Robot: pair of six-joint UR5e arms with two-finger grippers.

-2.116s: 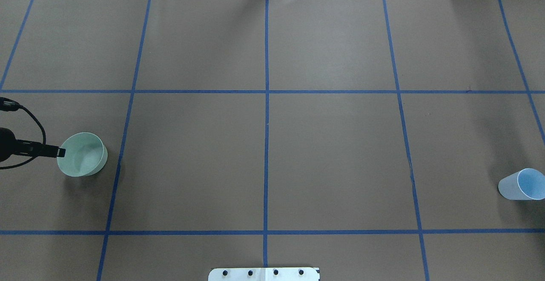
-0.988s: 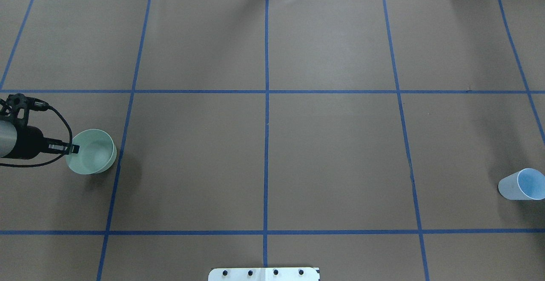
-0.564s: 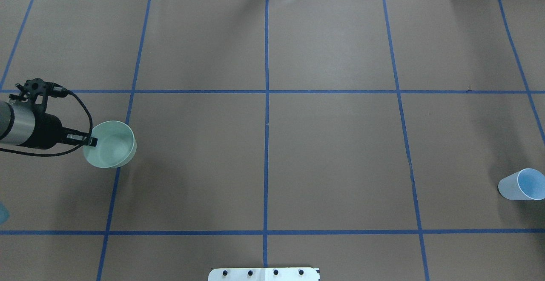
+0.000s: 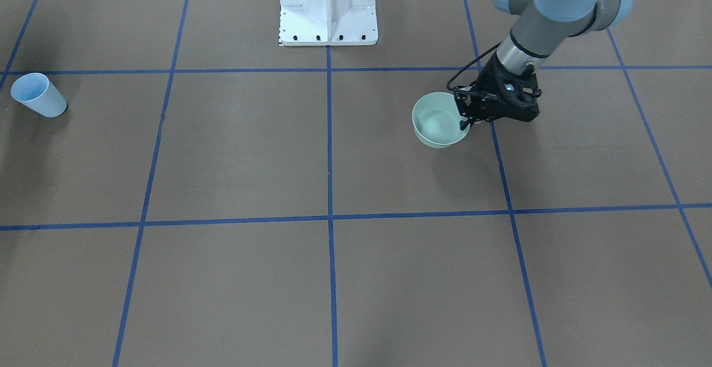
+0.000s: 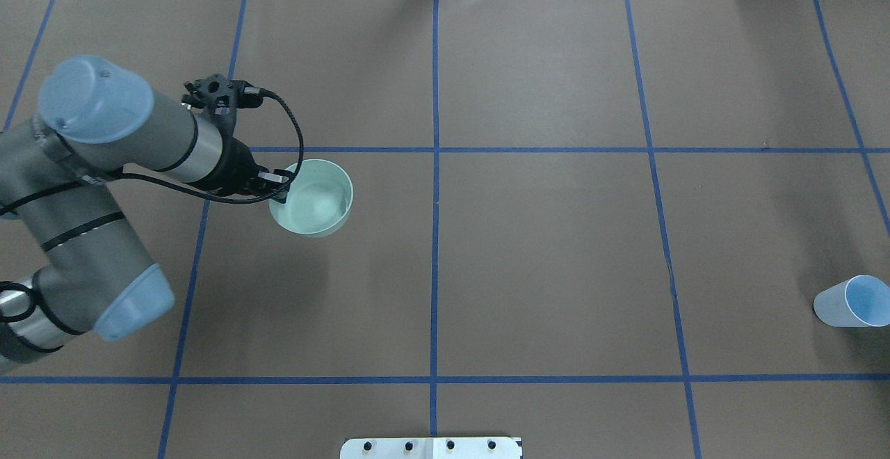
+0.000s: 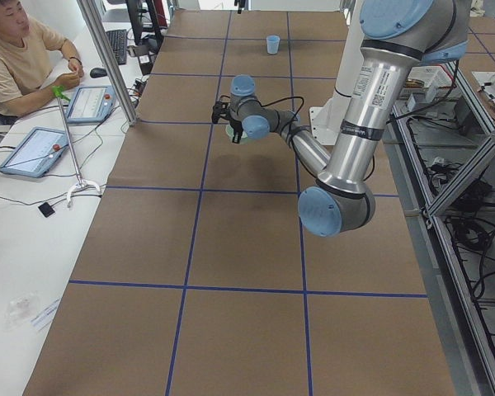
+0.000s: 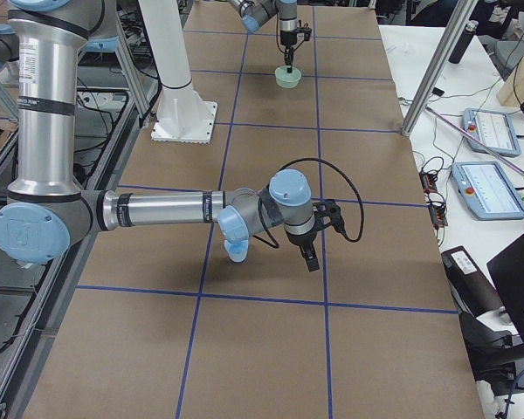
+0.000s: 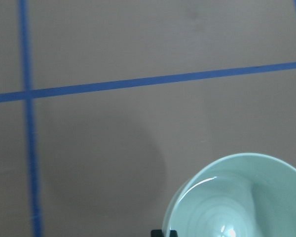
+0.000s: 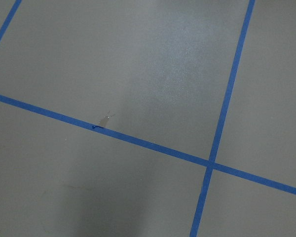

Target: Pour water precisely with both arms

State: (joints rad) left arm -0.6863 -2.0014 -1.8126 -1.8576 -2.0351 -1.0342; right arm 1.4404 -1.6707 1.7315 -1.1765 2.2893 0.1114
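Note:
My left gripper (image 5: pixel 281 191) is shut on the near rim of a mint-green bowl (image 5: pixel 313 198) and holds it above the table, left of centre. The same grip shows in the front view, with the left gripper (image 4: pixel 464 122) on the bowl (image 4: pixel 439 119). No water shows in the bowl, only white glints on its inside in the left wrist view. A light-blue cup (image 5: pixel 852 300) stands at the far right. My right gripper (image 7: pixel 310 257) shows only in the right side view, near the cup (image 7: pixel 236 251); I cannot tell its state.
The table is brown paper with a grid of blue tape lines (image 5: pixel 435 202). The white pedestal (image 4: pixel 328 5) stands at the robot's side. Operators' tablets (image 6: pixel 33 148) and a person sit beyond the far edge.
My left arm has carried the bowl from the table's left edge rightward and away from the robot, toward the centre. The blue cup has not moved.

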